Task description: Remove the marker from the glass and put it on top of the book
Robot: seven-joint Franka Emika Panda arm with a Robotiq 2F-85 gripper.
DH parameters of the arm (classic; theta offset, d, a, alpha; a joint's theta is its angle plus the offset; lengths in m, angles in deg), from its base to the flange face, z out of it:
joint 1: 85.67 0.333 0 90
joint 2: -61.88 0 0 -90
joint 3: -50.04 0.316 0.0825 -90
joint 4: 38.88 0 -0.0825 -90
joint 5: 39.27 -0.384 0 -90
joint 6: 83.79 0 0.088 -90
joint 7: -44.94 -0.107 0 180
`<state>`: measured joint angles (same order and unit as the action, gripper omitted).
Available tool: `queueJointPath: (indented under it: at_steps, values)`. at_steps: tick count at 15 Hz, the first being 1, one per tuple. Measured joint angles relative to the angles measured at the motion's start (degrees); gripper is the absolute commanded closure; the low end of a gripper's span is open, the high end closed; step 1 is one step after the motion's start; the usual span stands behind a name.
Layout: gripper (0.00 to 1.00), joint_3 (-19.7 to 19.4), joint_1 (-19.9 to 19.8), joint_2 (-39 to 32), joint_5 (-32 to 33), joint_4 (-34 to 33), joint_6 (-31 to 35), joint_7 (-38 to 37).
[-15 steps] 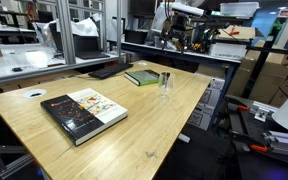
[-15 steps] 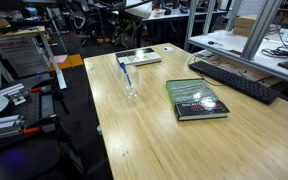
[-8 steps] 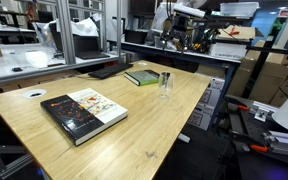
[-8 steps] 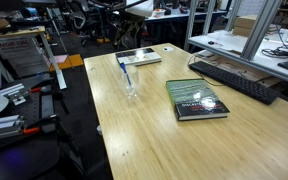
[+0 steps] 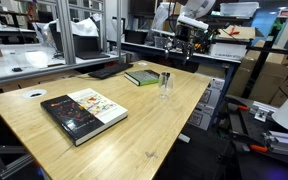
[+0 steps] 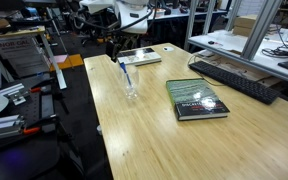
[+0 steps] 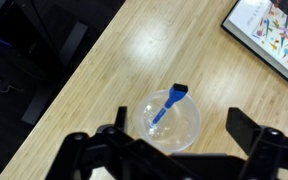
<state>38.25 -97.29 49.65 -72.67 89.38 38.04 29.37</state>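
Note:
The clear glass (image 7: pixel 174 135) stands on the wooden table with the blue marker (image 7: pixel 168 105) leaning inside it, dark cap up. In the wrist view my gripper (image 7: pixel 178 120) is open above the glass, one finger on each side and not touching it. The glass shows in both exterior views (image 5: pixel 165 86) (image 6: pixel 131 84), with the marker (image 6: pixel 126 72) sticking out. My gripper (image 5: pixel 187 44) (image 6: pixel 114 45) hangs high above that end of the table. The thin green book (image 5: pixel 141 77) (image 6: pixel 141 57) lies flat just beyond the glass.
A thick black-and-white book with colourful pictures (image 5: pixel 82 111) (image 6: pixel 196 99) (image 7: pixel 271 30) lies further along the table (image 5: pixel 154 125). A keyboard (image 6: pixel 234 78) sits on the same table, next to the neighbouring desk. The table edge runs close beside the glass (image 7: pixel 59 100).
The arm has swung in and come lower toward the glass end of the table. The glass, marker and books have not moved.

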Motion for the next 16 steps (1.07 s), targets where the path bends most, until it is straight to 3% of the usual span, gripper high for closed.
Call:
queueJointPath:
  at_steps: [9, 16]
  values:
    - [0.00, 0.5, 0.0, -7.7, -0.3, -3.4, -1.7, 0.8]
    - [0.00, 0.4, -0.2, -13.5, 0.0, -10.2, -10.7, -3.2]
